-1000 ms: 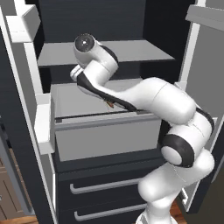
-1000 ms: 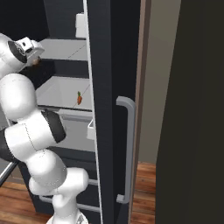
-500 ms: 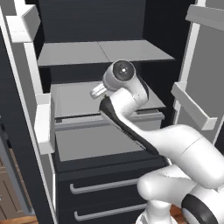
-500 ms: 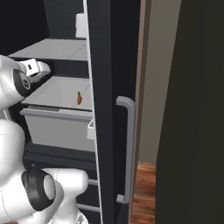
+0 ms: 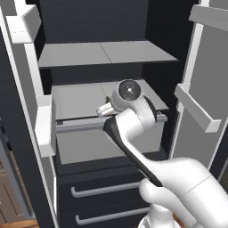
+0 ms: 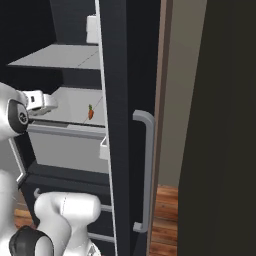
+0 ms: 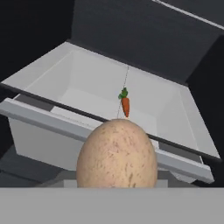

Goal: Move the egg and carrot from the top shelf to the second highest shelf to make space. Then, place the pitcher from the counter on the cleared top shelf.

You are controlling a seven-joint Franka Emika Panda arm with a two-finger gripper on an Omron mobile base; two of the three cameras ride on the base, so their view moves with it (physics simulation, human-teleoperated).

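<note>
Your gripper [image 6: 50, 102] is closed on the egg [image 7: 117, 154], a speckled tan oval that fills the lower middle of the hand view. It hovers just in front of the second highest shelf [image 5: 80, 100], the light grey slab with a pale raised rail along its front. On that shelf, near the centre seam, lies the carrot [image 7: 125, 105], orange with a green leafy tip. Above it sits the top shelf [image 5: 102, 53], a darker plain-edged slab.
</note>
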